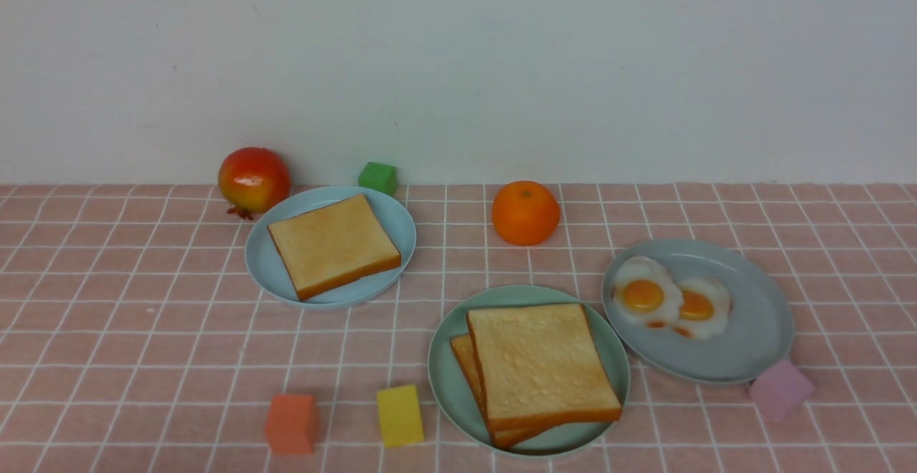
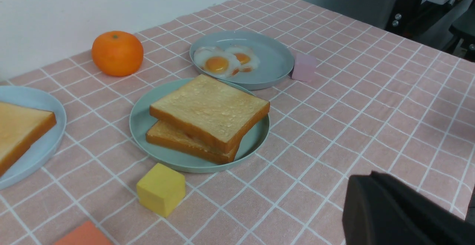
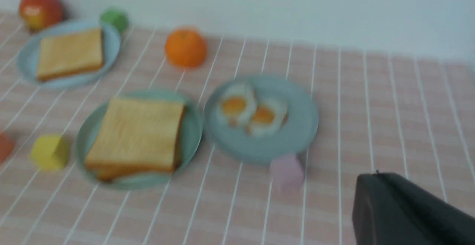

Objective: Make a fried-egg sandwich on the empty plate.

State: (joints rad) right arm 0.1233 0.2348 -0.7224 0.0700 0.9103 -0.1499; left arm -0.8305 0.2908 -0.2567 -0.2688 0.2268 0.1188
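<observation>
The mint-green plate (image 1: 445, 380) (image 2: 138, 118) (image 3: 193, 133) sits near the table's front centre and carries two toast slices (image 1: 537, 369) (image 2: 207, 109) (image 3: 137, 133), stacked slightly askew. I cannot tell what lies between them. Two fried eggs (image 1: 670, 299) (image 2: 224, 61) (image 3: 250, 111) lie on the grey-blue plate (image 1: 752, 330) to the right. Neither arm shows in the front view. My left gripper (image 2: 371, 174) hangs shut and empty over bare cloth, to the right of the mint plate. The right gripper (image 3: 376, 174) is also shut and empty, on the near side of the egg plate.
A pale blue plate (image 1: 390, 208) with one toast slice (image 1: 333, 244) stands at the back left. Around it are a pomegranate (image 1: 253, 179), a green cube (image 1: 377, 176) and an orange (image 1: 525, 213). Orange (image 1: 291, 424), yellow (image 1: 400, 416) and pink (image 1: 779, 388) cubes lie near the front.
</observation>
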